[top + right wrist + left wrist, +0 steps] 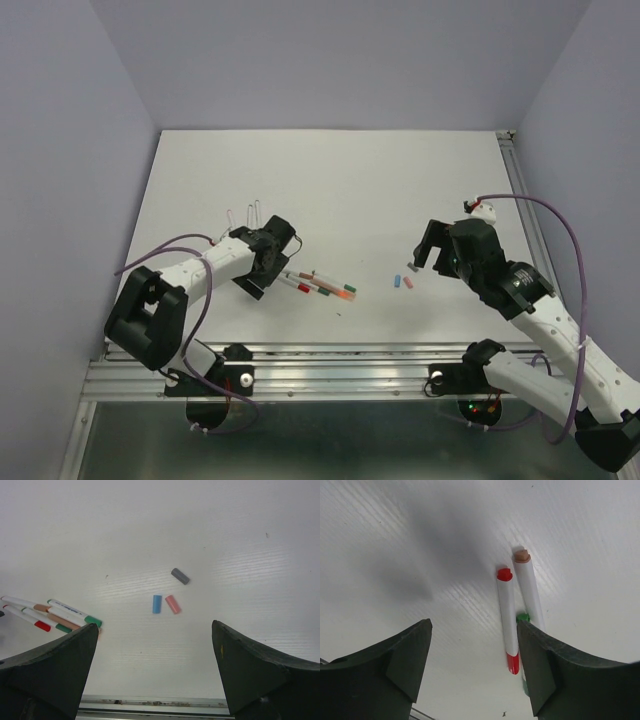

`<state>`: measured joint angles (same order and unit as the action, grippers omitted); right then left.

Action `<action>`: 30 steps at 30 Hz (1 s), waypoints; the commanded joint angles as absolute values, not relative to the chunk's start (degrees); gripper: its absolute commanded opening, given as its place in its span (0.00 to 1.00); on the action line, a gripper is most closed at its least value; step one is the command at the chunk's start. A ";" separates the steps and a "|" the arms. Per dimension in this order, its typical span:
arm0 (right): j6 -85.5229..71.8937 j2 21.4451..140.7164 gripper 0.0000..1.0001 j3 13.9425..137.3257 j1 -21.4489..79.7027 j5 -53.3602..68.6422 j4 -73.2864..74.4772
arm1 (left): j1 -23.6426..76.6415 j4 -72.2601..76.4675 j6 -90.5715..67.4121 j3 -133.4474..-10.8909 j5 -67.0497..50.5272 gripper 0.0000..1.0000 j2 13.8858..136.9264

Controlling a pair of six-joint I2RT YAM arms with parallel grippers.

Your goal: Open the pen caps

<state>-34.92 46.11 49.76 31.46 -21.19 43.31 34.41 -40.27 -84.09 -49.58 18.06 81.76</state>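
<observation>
Your white desk (350, 180) sits boxed in by plain lavender walls (340, 60), with a metal rail (330, 365) along its near edge. Your left hand (475, 670) hangs open and empty over the clustered pens (320, 285). Your right hand (155, 675) is open too, above a blue cap (157, 604), a pink cap (173, 604) and a grey cap (180, 576), which lie loose and close together on the bare desk.

Open table (400, 190) between pens (322, 285) and loose caps (157, 604), left pincer (473, 630) hanging over pens
</observation>
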 commanded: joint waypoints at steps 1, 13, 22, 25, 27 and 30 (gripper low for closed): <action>-34.80 45.53 1.00 48.87 31.12 -21.88 42.98 | 34.45 -40.87 -83.94 -51.85 19.96 0.80 84.63; -35.07 45.09 1.00 48.87 31.20 -22.15 43.07 | 34.45 -38.50 -82.97 -51.16 18.81 0.66 89.30; -35.16 45.53 1.00 48.87 31.20 -22.24 43.15 | 34.45 -34.98 -81.39 -49.65 16.44 0.63 92.89; -35.33 45.53 1.00 48.69 31.20 -22.41 43.15 | 34.54 -34.89 -81.04 -50.27 16.44 0.63 93.69; -35.33 45.53 1.00 48.69 31.20 -22.67 43.15 | 34.54 -34.89 -80.95 -50.36 16.44 0.59 93.87; -35.42 45.53 1.00 48.69 31.20 -22.76 43.15 | 34.63 -34.72 -81.39 -49.66 16.09 0.54 94.22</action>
